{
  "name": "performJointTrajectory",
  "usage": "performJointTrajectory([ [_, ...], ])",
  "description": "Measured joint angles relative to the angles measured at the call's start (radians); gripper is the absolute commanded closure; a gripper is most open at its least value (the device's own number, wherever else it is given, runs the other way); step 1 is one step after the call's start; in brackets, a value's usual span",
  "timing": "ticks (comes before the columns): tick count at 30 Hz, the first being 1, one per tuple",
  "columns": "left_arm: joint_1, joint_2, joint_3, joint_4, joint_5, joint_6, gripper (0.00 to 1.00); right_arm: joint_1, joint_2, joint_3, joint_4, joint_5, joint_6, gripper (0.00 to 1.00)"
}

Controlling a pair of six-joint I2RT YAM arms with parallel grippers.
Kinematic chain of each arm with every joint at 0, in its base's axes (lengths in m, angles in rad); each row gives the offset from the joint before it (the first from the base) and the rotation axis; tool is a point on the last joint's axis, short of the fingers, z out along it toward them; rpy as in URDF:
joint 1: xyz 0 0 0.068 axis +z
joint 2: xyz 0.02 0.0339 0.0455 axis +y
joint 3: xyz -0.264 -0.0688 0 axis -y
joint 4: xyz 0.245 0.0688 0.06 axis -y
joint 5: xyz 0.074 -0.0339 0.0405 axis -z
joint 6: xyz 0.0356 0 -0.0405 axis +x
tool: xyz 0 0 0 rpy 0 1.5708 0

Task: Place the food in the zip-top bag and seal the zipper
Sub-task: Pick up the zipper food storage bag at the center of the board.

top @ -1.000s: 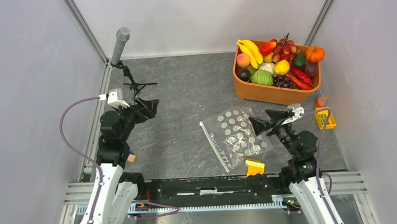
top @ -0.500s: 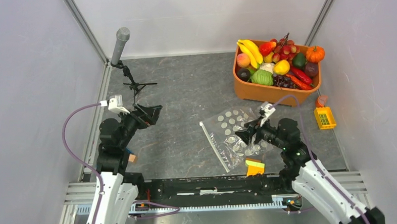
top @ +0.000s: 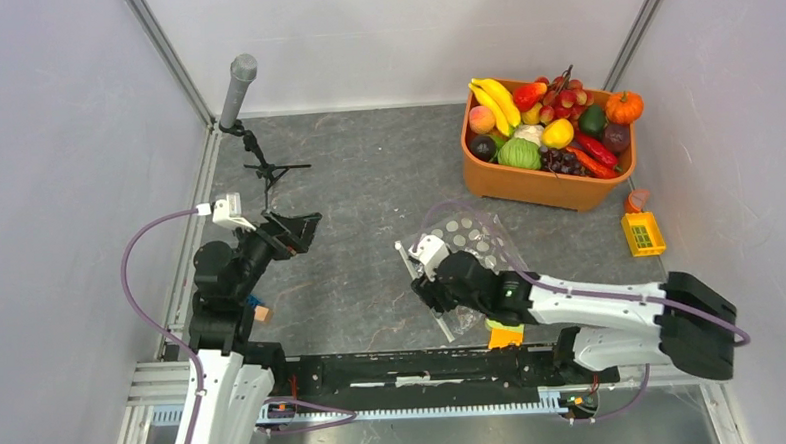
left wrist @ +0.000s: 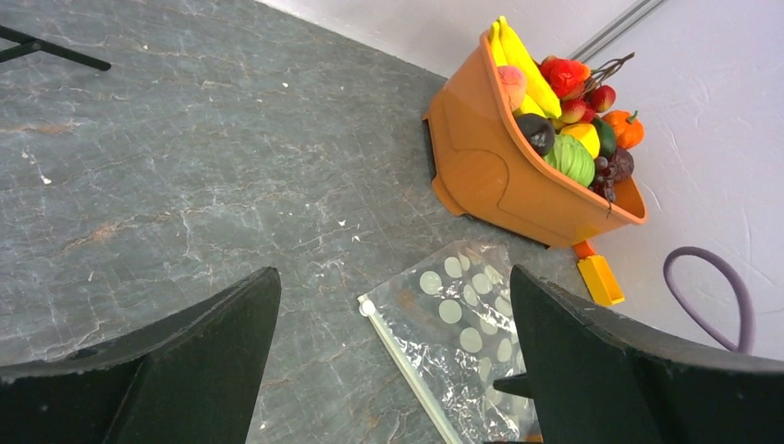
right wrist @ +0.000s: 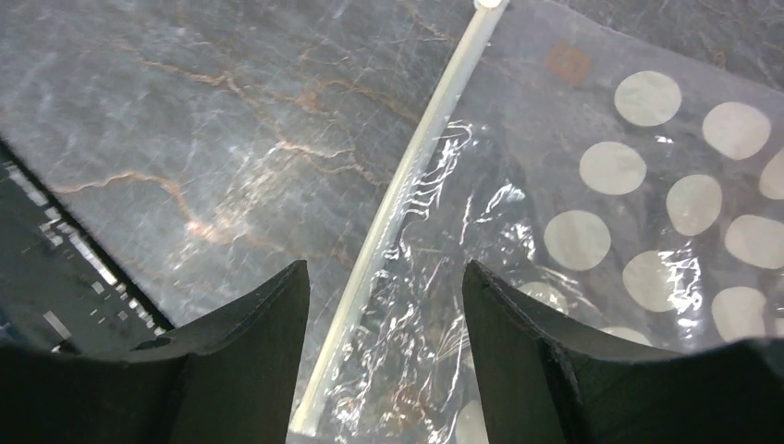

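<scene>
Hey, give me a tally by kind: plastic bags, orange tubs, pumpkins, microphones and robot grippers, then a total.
Plastic bag: 1
Orange tub: 1
Pumpkin: 1
Microphone: 1
Grippers: 2 (left gripper, right gripper)
Total: 6

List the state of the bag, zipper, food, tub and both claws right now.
zip-top bag: flat on the table, empty
zipper: sealed or not, cannot tell
orange tub: upright, heaped full
food: all in the orange tub
left claw: open, empty
right claw: open, straddling the zipper
</scene>
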Motion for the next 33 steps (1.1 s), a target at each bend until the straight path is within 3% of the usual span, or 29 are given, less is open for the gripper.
performJointTrajectory([
  [8, 0.000, -0.037, 0.000, -0.060, -0.011, 0.001, 0.00, 0.023, 0.190, 0.047, 0.018, 0.124, -0.013, 0.34],
  [22, 0.000, -0.053, 0.000, -0.098, -0.035, 0.001, 0.00, 0.023, 0.328, 0.076, 0.082, 0.157, -0.008, 0.39],
  [29, 0.000, -0.071, 0.000, -0.122, -0.046, 0.001, 0.00, 0.023, 0.384, 0.100, 0.101, 0.157, -0.002, 0.57],
  [33, 0.000, -0.072, 0.004, -0.156, -0.063, 0.001, 0.00, 0.023, 0.417, 0.126, 0.107, 0.161, -0.003, 0.73],
])
